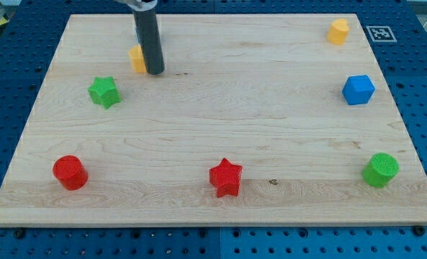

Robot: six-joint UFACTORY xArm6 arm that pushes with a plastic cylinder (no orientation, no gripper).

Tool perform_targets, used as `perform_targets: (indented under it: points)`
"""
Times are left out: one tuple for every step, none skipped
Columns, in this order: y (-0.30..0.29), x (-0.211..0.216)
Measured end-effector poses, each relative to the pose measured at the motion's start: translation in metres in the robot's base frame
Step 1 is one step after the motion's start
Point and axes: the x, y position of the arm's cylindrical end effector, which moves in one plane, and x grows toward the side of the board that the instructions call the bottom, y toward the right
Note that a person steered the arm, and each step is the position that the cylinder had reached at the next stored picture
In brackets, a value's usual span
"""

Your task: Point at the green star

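The green star (104, 91) lies on the wooden board (220, 108) at the view's left, in the upper half. My tip (155, 72) stands to the upper right of the star, apart from it. The tip is right beside a small yellow block (137, 58), which the rod partly hides on its right side.
A red cylinder (70, 173) sits at the bottom left and a red star (226, 178) at the bottom middle. A green cylinder (380, 170) is at the bottom right, a blue cube (358, 89) at the right, a yellow block (338, 32) at the top right.
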Motion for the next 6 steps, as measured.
perform_targets:
  points:
    - [-0.009, -0.003]
    - [-0.018, -0.008]
    - [-0.029, -0.009]
    - [-0.023, 0.029]
    - [-0.007, 0.065]
    - [0.001, 0.084]
